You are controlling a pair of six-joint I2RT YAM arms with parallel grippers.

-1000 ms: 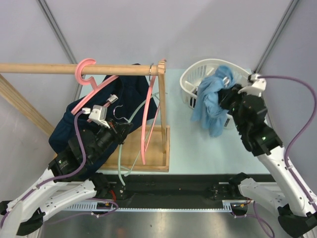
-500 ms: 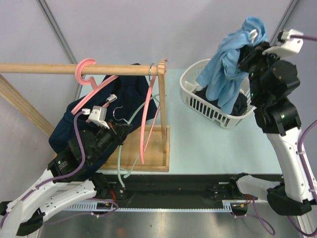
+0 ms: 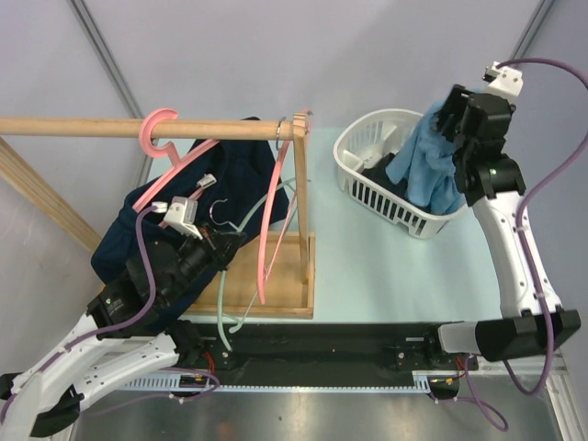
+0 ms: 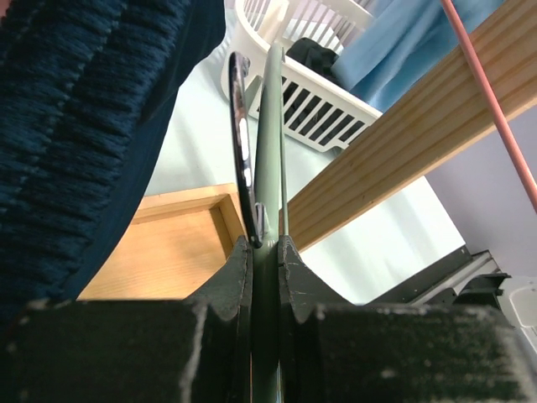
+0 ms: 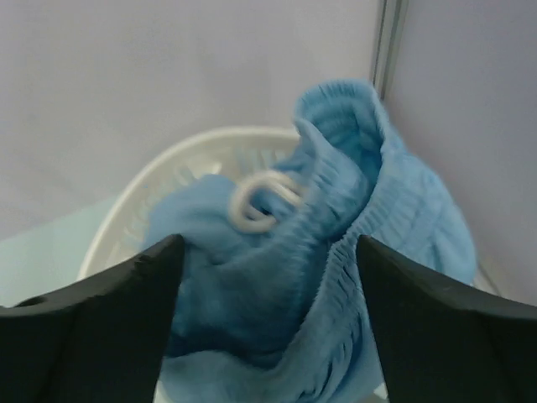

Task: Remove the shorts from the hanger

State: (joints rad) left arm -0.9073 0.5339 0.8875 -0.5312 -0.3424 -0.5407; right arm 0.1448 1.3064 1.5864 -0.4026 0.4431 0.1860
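The light blue shorts [image 3: 430, 168] still hang over the white basket [image 3: 367, 175] from the fingers of my right gripper [image 3: 448, 118], which is opening. In the right wrist view the light blue shorts [image 5: 336, 252] with their white drawstring hang from my right gripper [image 5: 267, 290], over the basket [image 5: 159, 172]. My left gripper [image 3: 220, 241] is shut on a pale green hanger [image 3: 223, 308], seen in the left wrist view as the green hanger [image 4: 268, 151] squeezed in my left gripper [image 4: 265, 252]. Dark navy shorts [image 3: 216, 179] drape below the rod; the same navy shorts [image 4: 75, 126] fill that view's left.
A wooden rod [image 3: 83, 127] on a wooden stand with a tray base [image 3: 276, 276] carries a pink hanger [image 3: 165, 147]. A second pink hanger [image 3: 268, 234] hangs by the upright post [image 3: 301, 175]. Dark fabric [image 3: 381, 173] lies in the basket.
My right gripper has begun to open on the light blue shorts, which still hang from its fingers over the basket. The right arm has shifted above the basket. The left arm has not moved.
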